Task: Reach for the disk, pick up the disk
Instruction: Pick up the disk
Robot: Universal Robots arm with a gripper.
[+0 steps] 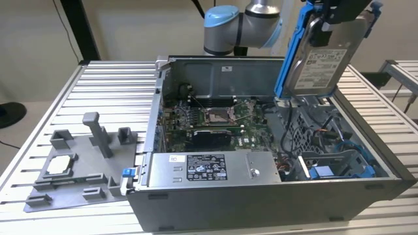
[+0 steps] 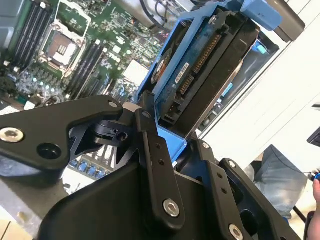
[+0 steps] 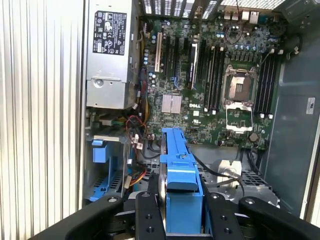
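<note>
Exterior view first: the disk [image 1: 321, 61], a flat rectangular silver-grey metal hard drive with a white printed label and a bright blue plastic carrier frame along its edges, hangs upright in the air above the open grey metal computer case [image 1: 261, 205], well clear of the green motherboard [image 1: 219, 120] below. The black pincer [image 1: 334, 17] grips it from above, near the top edge of the picture. The case lies on a ribbed metal table [image 1: 111, 78]; inside it, along the near wall, sits the larger silver power-supply box with its white label [image 1: 209, 169], and on the exterior view's left lies a grey plastic fixture tray [image 1: 78, 171].

Second wrist view: the pincer's black fingers [image 2: 152, 160] are clamped on the disk's [image 2: 205, 70] blue frame, one on each side of the narrow end. The drive's dark underside and its connector row face the camera, with the motherboard [image 2: 70, 50] beyond.

First wrist view: the disk [image 3: 180, 175] is seen edge-on, a blue strip held between the two black fingers [image 3: 147, 217], hanging over the open case with the motherboard [image 3: 220, 75] and the power-supply box [image 3: 110, 55] underneath.

As a judgement, the drive looks rigid and fairly heavy for its size, and sensitive to knocks. The plastic frame would flex a little and may be slick, so a hold across the frame's long edges, close to the drive's middle, seems safest; the present grip near one end leaves the weight hanging below.
</note>
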